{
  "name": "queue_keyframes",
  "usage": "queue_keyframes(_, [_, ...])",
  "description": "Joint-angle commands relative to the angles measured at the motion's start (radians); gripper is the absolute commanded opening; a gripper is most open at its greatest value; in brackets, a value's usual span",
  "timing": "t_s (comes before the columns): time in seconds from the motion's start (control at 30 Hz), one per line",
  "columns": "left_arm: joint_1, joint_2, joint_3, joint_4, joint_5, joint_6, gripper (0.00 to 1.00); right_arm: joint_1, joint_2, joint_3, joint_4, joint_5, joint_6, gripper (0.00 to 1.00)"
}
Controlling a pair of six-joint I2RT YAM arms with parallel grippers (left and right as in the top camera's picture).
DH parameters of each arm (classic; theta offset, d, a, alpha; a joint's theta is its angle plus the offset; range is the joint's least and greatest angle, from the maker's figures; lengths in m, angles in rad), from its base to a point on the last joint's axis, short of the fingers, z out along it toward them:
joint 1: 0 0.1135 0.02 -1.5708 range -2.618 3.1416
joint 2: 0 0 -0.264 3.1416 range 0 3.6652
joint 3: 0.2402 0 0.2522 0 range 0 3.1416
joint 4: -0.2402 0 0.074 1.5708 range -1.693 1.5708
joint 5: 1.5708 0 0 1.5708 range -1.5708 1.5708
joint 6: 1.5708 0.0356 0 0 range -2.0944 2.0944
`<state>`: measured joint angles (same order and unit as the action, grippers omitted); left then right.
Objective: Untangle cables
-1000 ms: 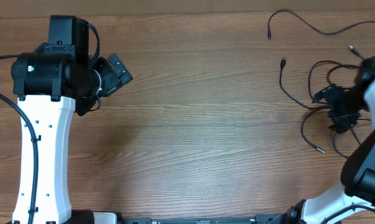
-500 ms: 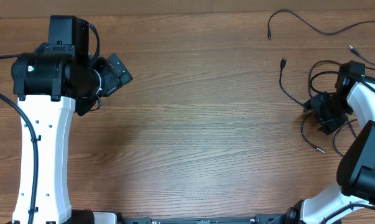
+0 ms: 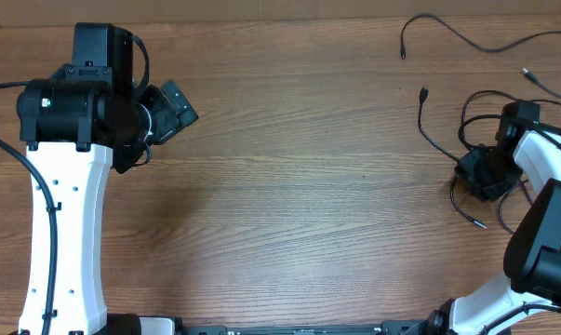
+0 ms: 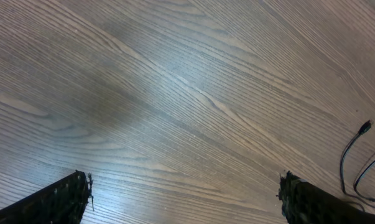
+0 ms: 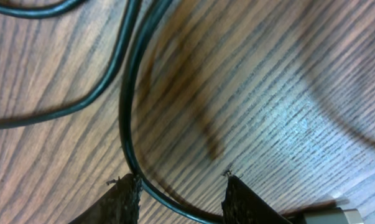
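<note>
One cable runs top-to-bottom, bending inside the right claw.

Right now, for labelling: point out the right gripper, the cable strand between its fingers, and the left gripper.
right gripper [image 5: 181, 190]: right wrist view, midway between its fingertips.
cable strand [image 5: 123, 118]: right wrist view, its curved middle run.
left gripper [image 4: 184, 183]: left wrist view, midway between its open fingertips.

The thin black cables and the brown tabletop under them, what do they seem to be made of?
Thin black cables: probably a rubber or plastic jacket, smooth with a slight sheen, bending in soft curves. Brown tabletop: wood or wood-look laminate; grain lines show, but which one is unclear.
</note>
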<state>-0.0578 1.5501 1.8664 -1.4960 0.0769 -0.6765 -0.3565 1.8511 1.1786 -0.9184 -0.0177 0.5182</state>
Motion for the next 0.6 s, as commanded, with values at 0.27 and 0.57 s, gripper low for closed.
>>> queue_keyframes(0.27, [-0.002, -0.02, 0.016, 0.004, -0.01, 0.019, 1.0, 0.004, 0.005, -0.064, 0.098, -0.126, -0.127, 0.47])
queue_keyframes(0.57, [-0.002, -0.02, 0.016, 0.004, -0.01, 0.019, 0.99, 0.004, 0.005, -0.095, 0.135, -0.05, -0.123, 0.36])
